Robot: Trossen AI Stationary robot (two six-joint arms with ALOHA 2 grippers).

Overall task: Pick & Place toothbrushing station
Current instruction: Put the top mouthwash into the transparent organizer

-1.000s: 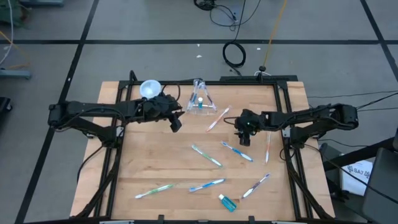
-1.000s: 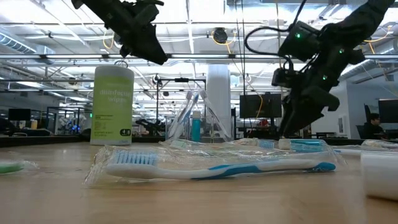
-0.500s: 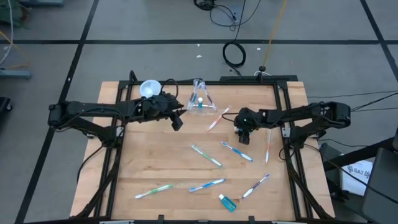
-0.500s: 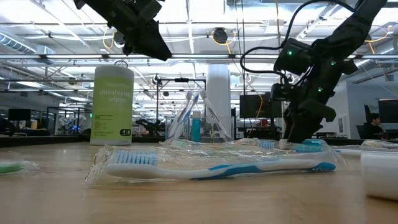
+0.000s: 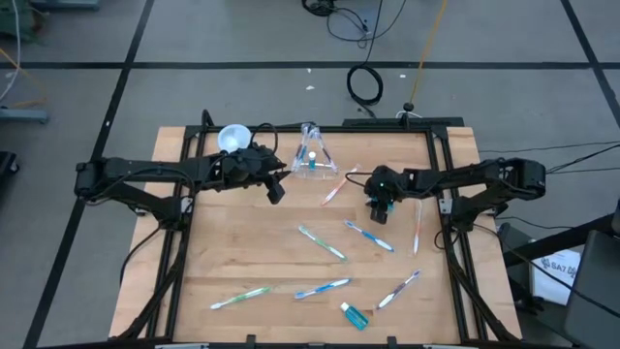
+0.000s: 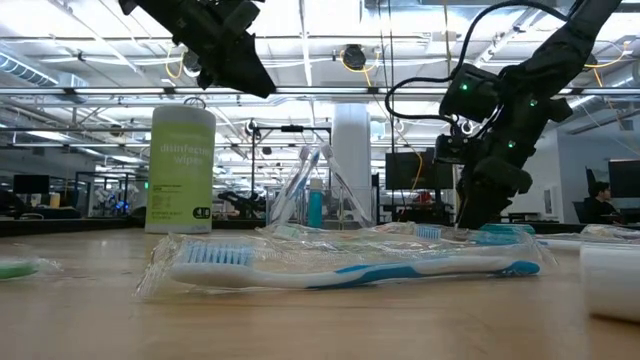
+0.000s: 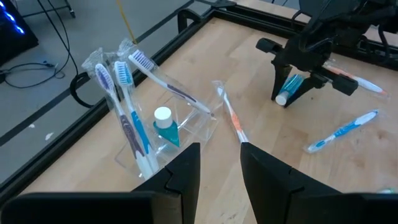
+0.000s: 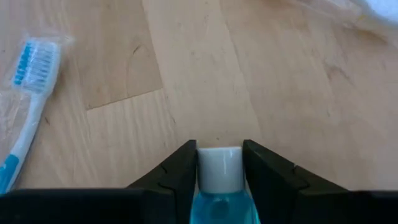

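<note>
Right tool (image 5: pixel 379 207) sits right of center in the high view, clamped on a small blue tube (image 8: pixel 219 186), its white cap between the fingertips. The clear cup (image 5: pixel 313 158) lies up and to the left of it in that frame, with brushes and another tube already inside. Between them lies a pinkish toothbrush (image 5: pixel 336 186), angled diagonally on the bench (image 5: pixel 242 242). Left tool (image 5: pixel 274 189), fingers slightly apart and empty, hangs just left of the cup, so room is tighter on that side.
</note>
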